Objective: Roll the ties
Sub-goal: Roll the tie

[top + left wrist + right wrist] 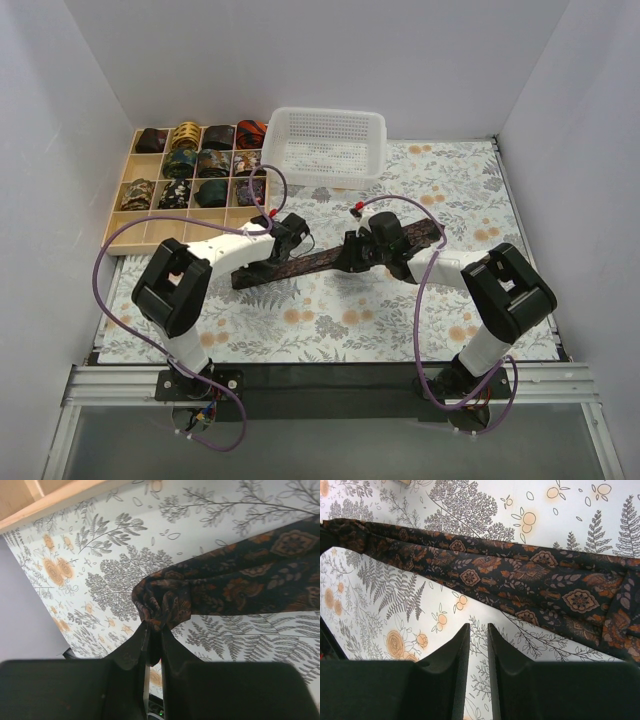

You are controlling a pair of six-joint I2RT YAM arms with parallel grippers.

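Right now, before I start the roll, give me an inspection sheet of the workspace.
Surface: floral cloth covers the table.
Job's things: one tie stretched across the middle; rolled ties in the wooden tray's rear compartments.
Clutter: white basket at the rear, seemingly empty.
End effectors: left end effector pinches the tie's bunched end; right end effector nearly closed, holding nothing, near the tie.
Cables: purple cables loop from each arm.
Surroundings: white walls.

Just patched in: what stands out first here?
A dark patterned tie lies stretched across the floral mat between both arms, its bunched end pinched by the left gripper. The right gripper, jaws nearly together and empty, is close by the tie. Back left, a wooden tray holds rolled ties.
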